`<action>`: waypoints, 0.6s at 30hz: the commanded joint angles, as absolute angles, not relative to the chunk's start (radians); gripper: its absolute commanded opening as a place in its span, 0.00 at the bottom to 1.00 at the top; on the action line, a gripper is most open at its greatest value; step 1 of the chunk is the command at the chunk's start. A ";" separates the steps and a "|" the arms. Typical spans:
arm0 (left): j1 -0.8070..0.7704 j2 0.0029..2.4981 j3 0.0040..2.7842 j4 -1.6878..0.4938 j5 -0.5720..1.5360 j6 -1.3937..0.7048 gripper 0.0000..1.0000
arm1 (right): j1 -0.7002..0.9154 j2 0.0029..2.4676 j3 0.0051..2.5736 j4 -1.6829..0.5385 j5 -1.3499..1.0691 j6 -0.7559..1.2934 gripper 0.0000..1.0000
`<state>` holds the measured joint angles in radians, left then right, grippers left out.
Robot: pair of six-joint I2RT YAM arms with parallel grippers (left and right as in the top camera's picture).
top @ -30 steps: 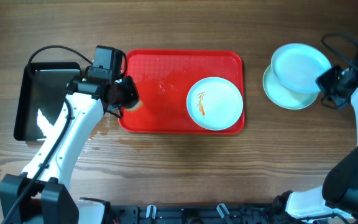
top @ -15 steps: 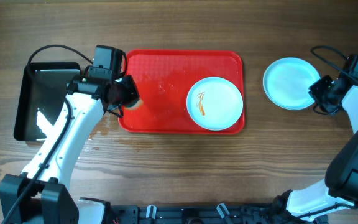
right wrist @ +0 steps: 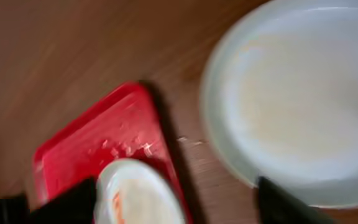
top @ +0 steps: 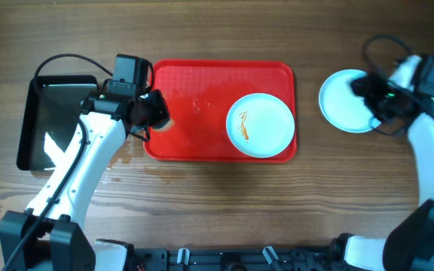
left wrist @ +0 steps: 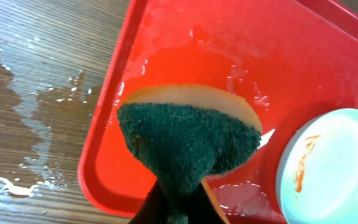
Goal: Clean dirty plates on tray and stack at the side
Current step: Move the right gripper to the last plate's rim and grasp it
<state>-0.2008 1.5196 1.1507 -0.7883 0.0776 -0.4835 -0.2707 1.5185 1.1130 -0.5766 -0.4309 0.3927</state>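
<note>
The red tray (top: 202, 83) lies mid-table, wet in places. One dirty plate (top: 260, 125) with an orange smear sits at the tray's right end; it also shows in the left wrist view (left wrist: 334, 168) and, blurred, in the right wrist view (right wrist: 138, 193). My left gripper (top: 151, 113) hovers over the tray's left edge, shut on a green-and-yellow sponge (left wrist: 188, 140). A clean-looking white plate (top: 345, 102) rests on the wood right of the tray. My right gripper (top: 366, 96) hangs over that plate's right half, open and holding nothing; the plate (right wrist: 303, 118) fills the right part of its blurred view.
A black tray (top: 51, 98) sits at the far left beside my left arm. Water is spilled on the wood (top: 123, 154) just off the red tray's left front corner. Cables loop near the right arm at the table's right edge.
The right gripper let go of the plate it carried, leaving it on the plate at the side. It opened and swung left over it. The left arm has not moved.
</note>
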 commanded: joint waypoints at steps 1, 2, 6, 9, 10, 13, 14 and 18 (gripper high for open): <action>-0.211 1.525 1.143 -0.781 0.115 -0.475 0.04 | -0.098 1.547 1.106 -0.563 -0.324 0.255 0.99; -0.216 1.525 1.143 -0.781 0.115 -0.475 0.04 | -0.043 1.570 1.106 -0.561 -0.244 0.244 0.93; -0.243 1.526 1.143 -0.778 0.115 -0.475 0.04 | 0.094 1.683 1.106 -0.539 -0.068 0.216 0.72; -0.262 1.526 1.143 -0.772 0.115 -0.475 0.04 | 0.141 1.753 1.106 -0.552 -0.067 0.239 0.60; -0.266 1.526 1.143 -0.770 0.115 -0.475 0.04 | 0.150 1.767 1.106 -0.567 -0.068 0.266 0.54; -0.271 1.526 1.143 -0.768 0.115 -0.475 0.04 | 0.154 1.777 1.106 -0.596 -0.072 0.333 0.44; -0.271 1.526 1.143 -0.768 0.115 -0.475 0.04 | 0.154 1.777 1.106 -0.597 -0.072 0.332 0.43; -0.271 1.526 1.143 -0.764 0.115 -0.475 0.04 | 0.154 1.777 1.106 -0.611 -0.138 0.315 0.22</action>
<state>-0.2676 1.5196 1.1507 -0.7727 0.1036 -0.4835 0.1520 1.7657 1.1091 -0.5987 -0.1020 0.3077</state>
